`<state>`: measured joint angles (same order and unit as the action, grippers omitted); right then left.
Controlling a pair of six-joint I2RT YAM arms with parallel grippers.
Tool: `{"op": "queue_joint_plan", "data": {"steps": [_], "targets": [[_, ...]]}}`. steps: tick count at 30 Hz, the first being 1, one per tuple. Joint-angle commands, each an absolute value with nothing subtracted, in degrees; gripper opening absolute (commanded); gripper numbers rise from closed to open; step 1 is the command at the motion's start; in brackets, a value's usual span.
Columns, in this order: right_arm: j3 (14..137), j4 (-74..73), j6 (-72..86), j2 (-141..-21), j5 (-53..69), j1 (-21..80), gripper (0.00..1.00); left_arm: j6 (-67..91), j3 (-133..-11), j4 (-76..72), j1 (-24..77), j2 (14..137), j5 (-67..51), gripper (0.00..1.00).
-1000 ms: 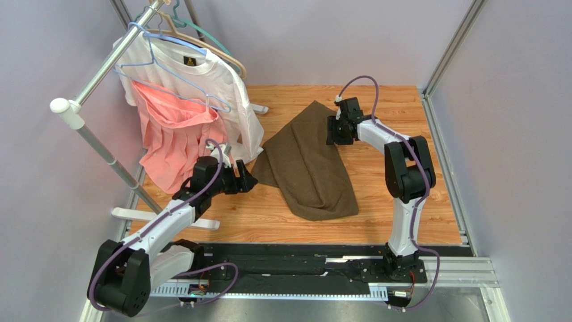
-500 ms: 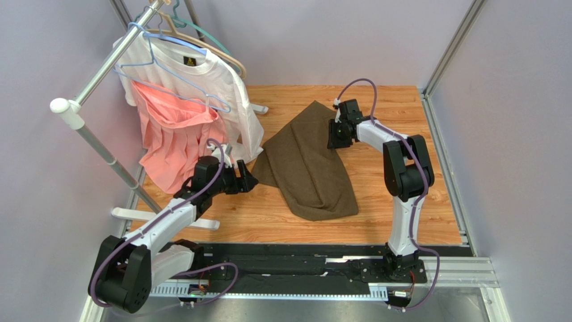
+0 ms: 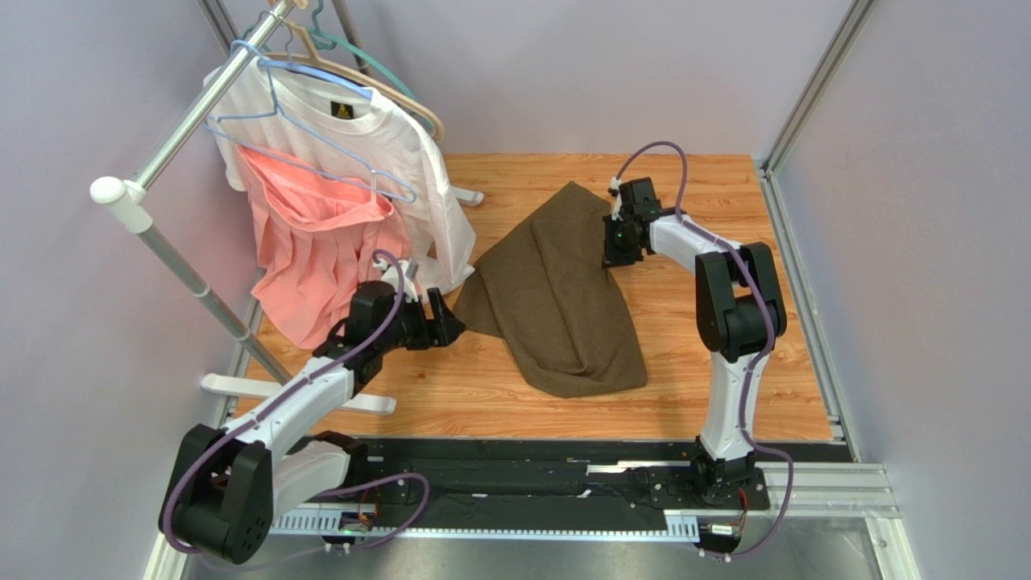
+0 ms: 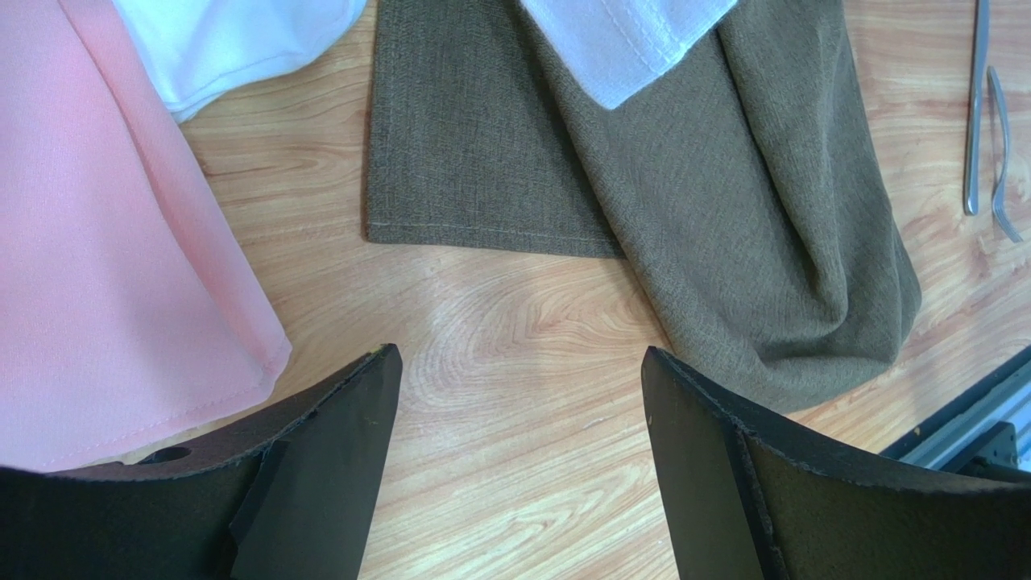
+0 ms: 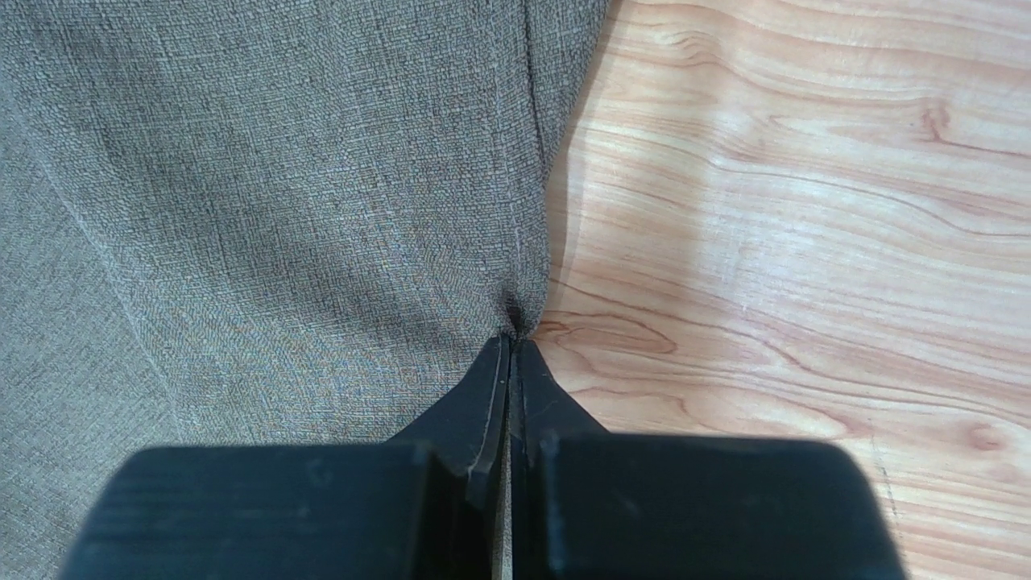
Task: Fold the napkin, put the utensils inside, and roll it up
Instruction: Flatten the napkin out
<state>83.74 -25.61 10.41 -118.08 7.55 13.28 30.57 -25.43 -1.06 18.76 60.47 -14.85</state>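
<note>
Olive napkin (image 3: pixel 557 296) edge pinched by outstretched right claw (image 5: pixel 511 347).

On wooden table (image 3: pixel 484 389): napkin (image 3: pixel 557 302), knife (image 4: pixel 974 109), fork (image 4: pixel 1000 145)

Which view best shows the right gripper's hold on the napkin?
Right wrist: the right gripper is shut on the napkin edge, cloth bunching at the tips. Top external shows it at the napkin but too small; left wrist doesn't show it.
</note>
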Motion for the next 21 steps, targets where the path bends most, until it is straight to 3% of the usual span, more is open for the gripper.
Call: {"op": "queue_joint_plan", "data": {"steps": [1, 7, 21], "targets": [[82.62, -26.89, 9.84, -114.53, 6.5, 12.75, 0.0, 29.71, -26.37, -1.23, 18.9, 60.03, -14.06, 0.82], [80.43, -28.38, 10.63, -109.43, 5.19, 12.31, 0.0, 27.07, -29.44, 1.58, 19.07, 62.05, -12.39, 0.77], [75.16, -31.99, 14.15, -100.99, -1.83, 8.18, 0.0, 28.47, -33.92, 0.35, 24.26, 67.14, -10.81, 0.77]]}}
